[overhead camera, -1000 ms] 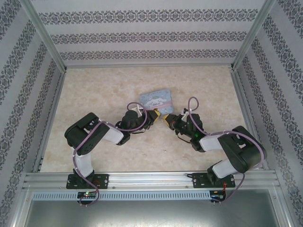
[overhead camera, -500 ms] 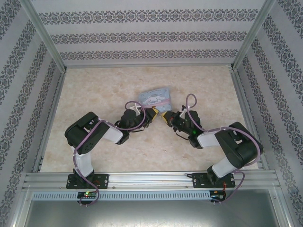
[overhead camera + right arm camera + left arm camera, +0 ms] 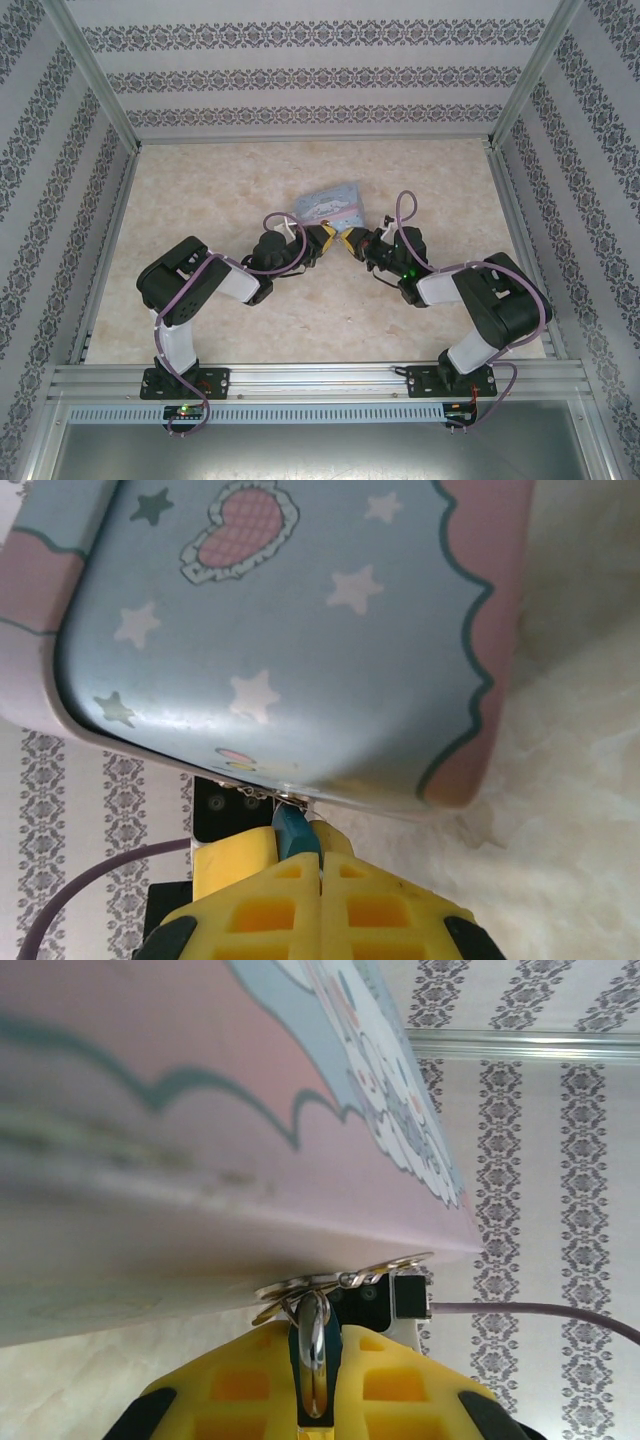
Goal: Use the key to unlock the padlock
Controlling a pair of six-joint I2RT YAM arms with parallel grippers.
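**Two grippers, one lock, one key, met at the corner of one tin**

Two black robot arms reach inward over the pale marbled table (image 3: 220, 190), and their yellow-fingered tips come nearly nose to nose just in front of a single pale blue and pink rectangular cartoon-printed tin (image 3: 332, 203).

The left gripper (image 3: 322, 240) is clenched. In its wrist view, its two yellow waffle-patterned fingers (image 3: 250, 1385) pinch one small dark teal padlock, whose silvery shackle stands on edge in the narrow slot between them. Just above the padlock, a small cluster of thin brassy-silver wire loops (image 3: 345, 1280) sits right against the lower edge of the tin. Their exact number cannot be told.

The right gripper (image 3: 350, 243) is clamped too. Its two yellow fingers (image 3: 370, 905) are pressed together on one thin key. Only a small wedge of the padlock's body shows beyond the fingertips, right under the tin's rounded lower rim. A bit of fine silvery metal (image 3: 262, 792) shows just beside it against the tin. Whether this is part of the key is too small to tell.

Whether the key is in the padlock cannot be made out. From above, both items are hidden between the two fingertip pairs.
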